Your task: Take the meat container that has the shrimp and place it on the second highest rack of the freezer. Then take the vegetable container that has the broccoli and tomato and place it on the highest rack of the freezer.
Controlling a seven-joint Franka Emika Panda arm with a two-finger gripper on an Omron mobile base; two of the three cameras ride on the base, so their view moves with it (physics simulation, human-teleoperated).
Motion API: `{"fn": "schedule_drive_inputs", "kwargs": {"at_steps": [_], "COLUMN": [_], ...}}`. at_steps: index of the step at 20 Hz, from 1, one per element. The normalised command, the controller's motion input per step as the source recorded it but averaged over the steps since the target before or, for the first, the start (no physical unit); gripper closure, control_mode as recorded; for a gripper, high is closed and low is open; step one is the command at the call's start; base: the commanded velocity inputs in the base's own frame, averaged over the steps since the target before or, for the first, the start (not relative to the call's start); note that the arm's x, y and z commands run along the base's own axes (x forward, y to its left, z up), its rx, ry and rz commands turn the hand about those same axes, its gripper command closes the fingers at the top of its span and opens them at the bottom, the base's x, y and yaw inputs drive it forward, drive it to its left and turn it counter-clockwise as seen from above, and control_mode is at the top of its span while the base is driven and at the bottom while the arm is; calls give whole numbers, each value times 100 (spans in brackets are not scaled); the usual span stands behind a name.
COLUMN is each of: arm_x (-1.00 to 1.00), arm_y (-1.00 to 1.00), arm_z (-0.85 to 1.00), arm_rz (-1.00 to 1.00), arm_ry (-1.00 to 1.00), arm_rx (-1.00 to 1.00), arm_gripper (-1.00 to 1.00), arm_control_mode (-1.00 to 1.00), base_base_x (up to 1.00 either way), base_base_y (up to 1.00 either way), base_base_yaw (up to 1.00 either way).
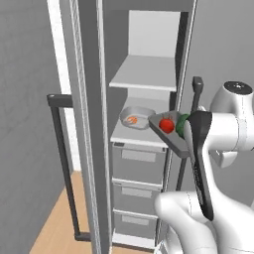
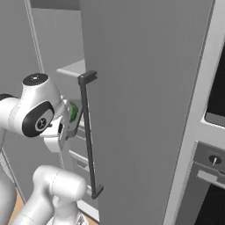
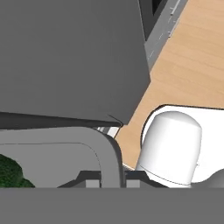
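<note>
**Vegetable tray held at the freezer opening, shrimp tray already on a shelf**

Nearest the cameras, the white arm rises and bends toward the open freezer [image 1: 92,124]. In the hand view the gripper [image 3: 111,179] sits at the bottom edge, its two dark tips pinched on the thick grey rim of the vegetable container [image 3: 65,153]; a patch of dark green broccoli [image 3: 11,173] lies in the tray's lower left corner. So the gripper is closed and clamped on the vegetable container.

From the left base view, that darker grey tray is held in the air just in front of the freezer's opening, tilted, with the red tomato [image 1: 166,125] inside and a bit of green next to it by the arm's wrist. It hangs at about the height of the second highest rack [image 1: 130,135], touching no shelf as far as can be seen.

Just beyond it, the meat container [image 1: 135,118] rests flat on the second highest rack, the orange shrimp [image 1: 132,119] lying in it. Grey drawer fronts [image 1: 138,163] stack below that shelf. Above, the highest rack [image 1: 144,77] is bare.

To the left stands the open door with its long black bar handle [image 1: 62,163]. In the right base view another black handle [image 2: 89,136] runs down a grey panel beside the arm, and the green shows just behind it.
</note>
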Motion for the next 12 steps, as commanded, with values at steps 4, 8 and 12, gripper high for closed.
{"fn": "schedule_drive_inputs", "kwargs": {"at_steps": [4, 8, 12], "arm_x": [0, 0, 0], "arm_y": [0, 0, 0], "arm_z": [0, 0, 0], "arm_rz": [0, 0, 0], "arm_ry": [0, 0, 0], "arm_rx": [0, 0, 0], "arm_gripper": [100, 100, 100], "arm_control_mode": [100, 100, 100], "base_base_x": [3, 0, 1], "base_base_y": [36, 48, 48], "base_base_yaw": [-7, -2, -10]}}
